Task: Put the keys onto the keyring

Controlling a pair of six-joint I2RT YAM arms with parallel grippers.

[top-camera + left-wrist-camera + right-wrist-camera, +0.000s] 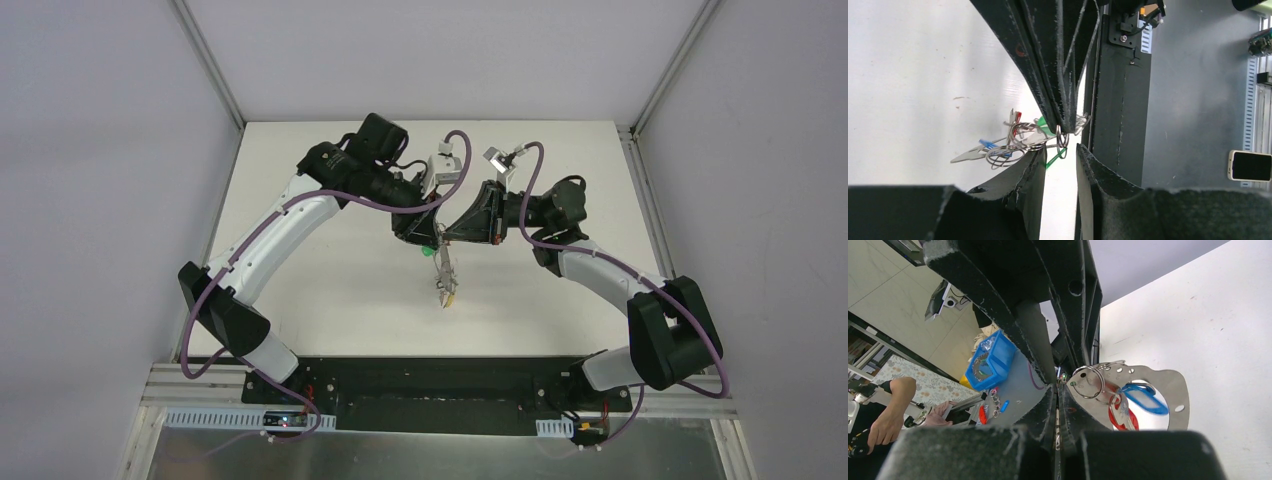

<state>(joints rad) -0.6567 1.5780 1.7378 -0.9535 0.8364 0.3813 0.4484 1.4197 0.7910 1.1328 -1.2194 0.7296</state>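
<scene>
Arms meet over the middle of the white counter, their tips almost touching. The right pincer is pinched tight on the wire of the keyring; its own wrist view shows no gap between its fingers. From that grip the keys hang in a loose bunch toward the near side of the counter. Whether the lowest one touches the surface I cannot tell.

A blue tag and a red tag lie close together in the bunch, just beside the closed fingertips. A green tag sits right against the right pincer's tip.

The left pincer stands beside that tip with its two fingers parted — a clear gap runs between them. A sliver of green shows in the gap, and neither finger is pressed on it. The rest of the bunch spreads off to one side of those parted fingers.
</scene>
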